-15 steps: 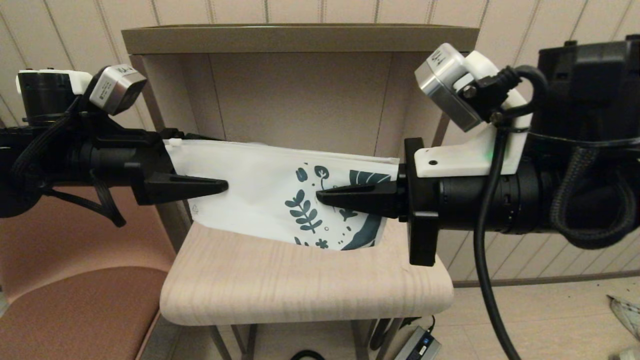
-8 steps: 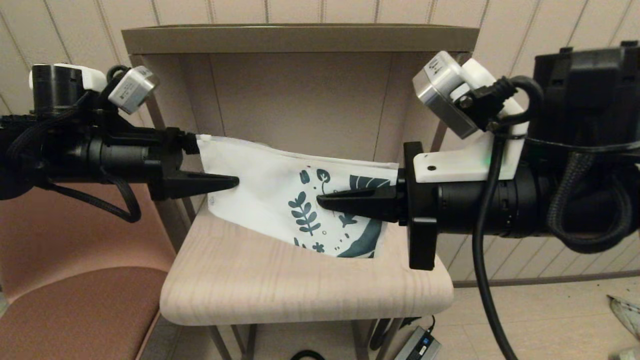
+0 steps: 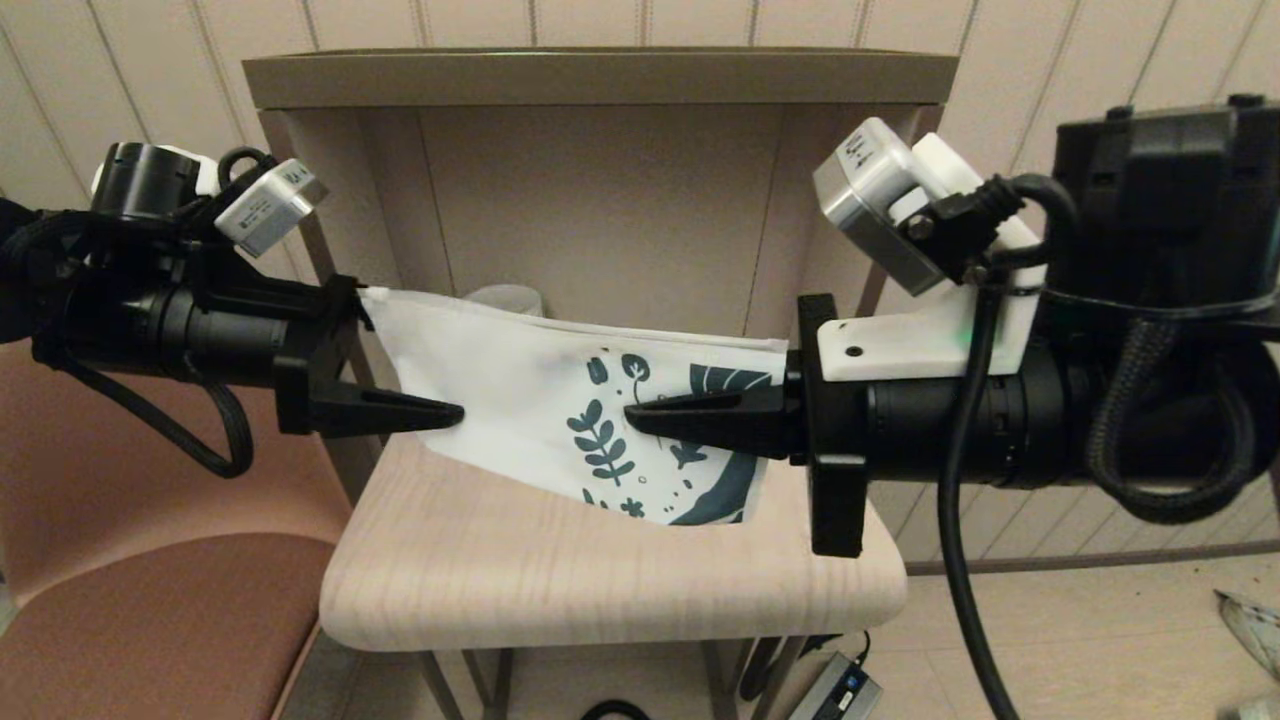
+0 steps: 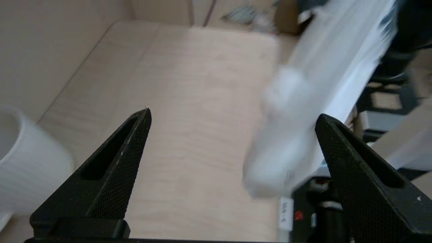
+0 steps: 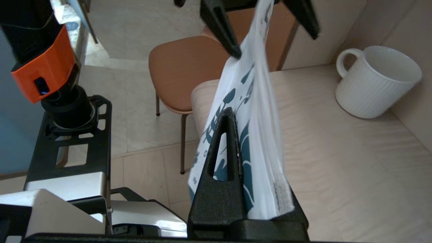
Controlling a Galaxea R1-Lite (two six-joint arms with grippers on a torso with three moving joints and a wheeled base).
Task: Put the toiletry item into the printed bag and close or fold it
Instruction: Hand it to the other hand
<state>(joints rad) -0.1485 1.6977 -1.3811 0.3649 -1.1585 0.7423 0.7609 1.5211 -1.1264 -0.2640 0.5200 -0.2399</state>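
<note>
the right gripper (image 5: 251, 189), jaws clamped on the printed bag (image 3: 560, 410), holds it above the shelf (image 3: 600, 570) while the left gripper (image 4: 233, 145) stands wide open at its plain end, empty; closing looks next, calling for a regrasp there.

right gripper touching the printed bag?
Touching. In the right wrist view the right gripper has its fingers shut on the printed bag, pinching its end.
</note>
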